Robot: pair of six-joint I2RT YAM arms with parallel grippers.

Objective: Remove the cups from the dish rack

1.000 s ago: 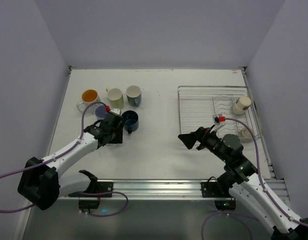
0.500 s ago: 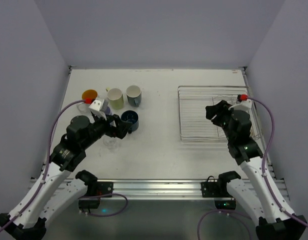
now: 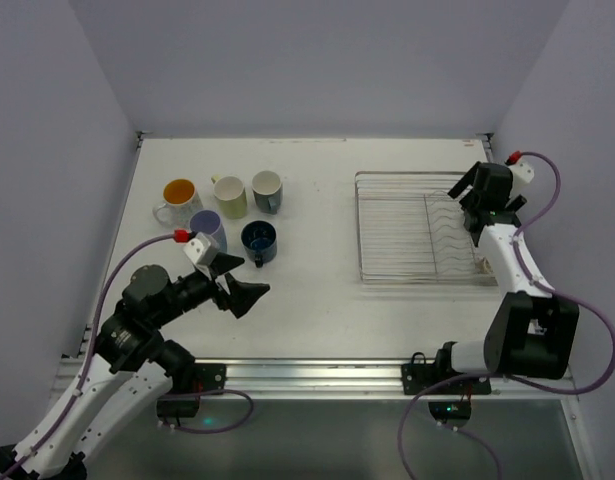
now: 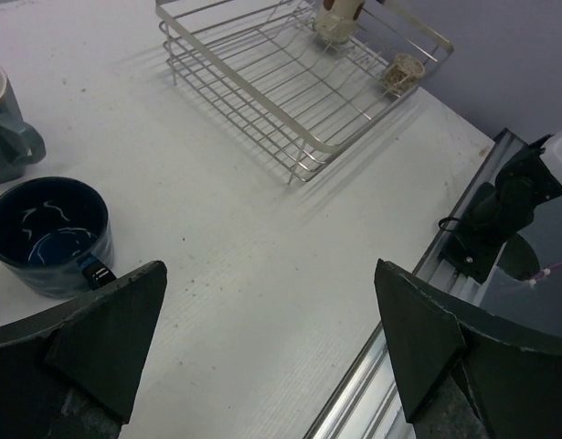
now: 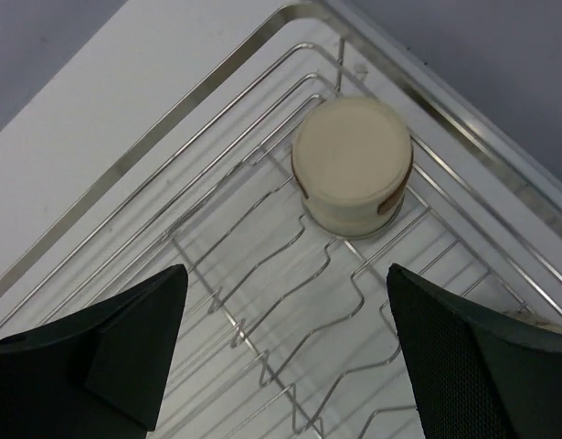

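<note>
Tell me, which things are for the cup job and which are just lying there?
For the job:
- dish rack
- cream cup and another small cup, both in the rack
- orange-inside cup, yellow-green cup, grey cup, lavender cup and navy cup, out on the table

Just there:
- metal rail
- purple cables

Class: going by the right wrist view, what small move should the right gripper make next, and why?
Probably lower the right gripper around the cream cup, then close. Its jaws are spread wide and empty, and the cup stands in the dish rack just ahead of them, not yet grasped.
</note>
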